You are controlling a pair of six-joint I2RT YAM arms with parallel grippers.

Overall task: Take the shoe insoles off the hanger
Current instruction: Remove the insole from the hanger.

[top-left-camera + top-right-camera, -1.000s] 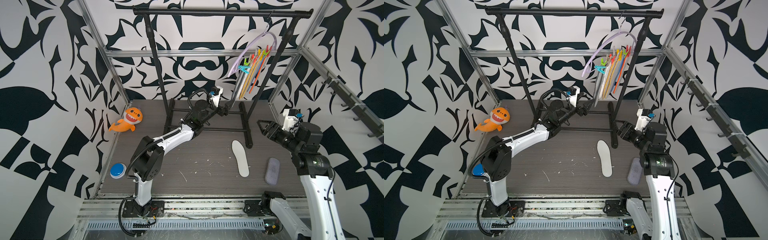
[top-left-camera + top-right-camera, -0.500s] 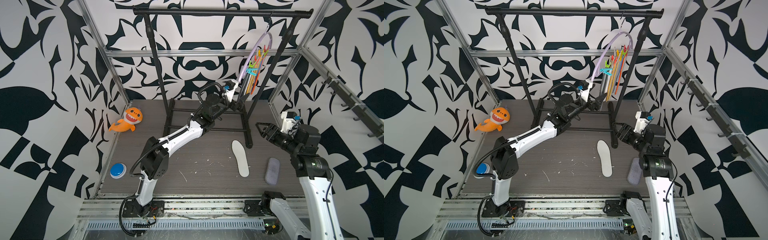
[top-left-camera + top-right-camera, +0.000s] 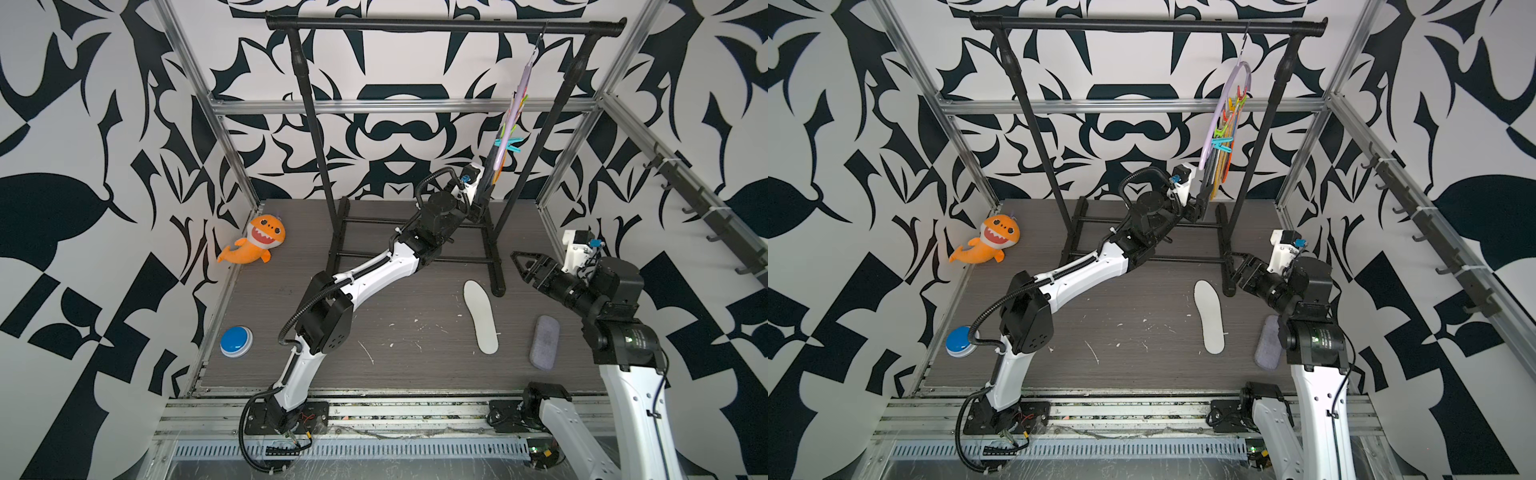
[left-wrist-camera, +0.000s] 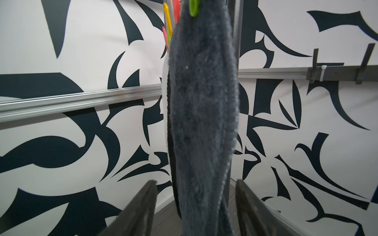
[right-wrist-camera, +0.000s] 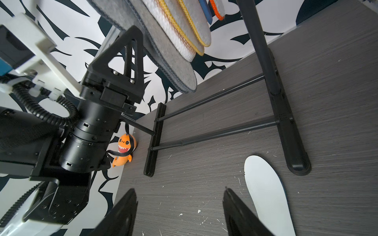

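Observation:
The pale lilac hanger [image 3: 524,89] [image 3: 1219,120] hangs by its hook from the black rail, turned nearly edge-on. Several shoe insoles [image 3: 496,166] [image 3: 1217,174] hang pegged below it. My left gripper [image 3: 482,199] [image 3: 1202,203] [image 4: 195,181] is at their lower ends. Its jaws are open on either side of a fuzzy dark grey-blue insole [image 4: 202,112], with gaps showing. A white insole [image 3: 481,318] [image 3: 1210,318] [image 5: 266,192] lies on the floor. My right gripper [image 3: 521,266] [image 3: 1237,270] [image 5: 179,190] hovers open and empty to the right of the rail's foot.
The black clothes rail [image 3: 444,25] stands at the back, with its foot [image 3: 494,257] near the white insole. A lilac-grey oblong pad [image 3: 544,340] lies front right. An orange plush shark [image 3: 259,241] and a blue button [image 3: 236,340] sit along the left wall.
My left arm reached right and up to the hanging insoles and its jaws narrowed around the dark one. The hanger swung from side-on to nearly edge-on. My right arm shifted only slightly.

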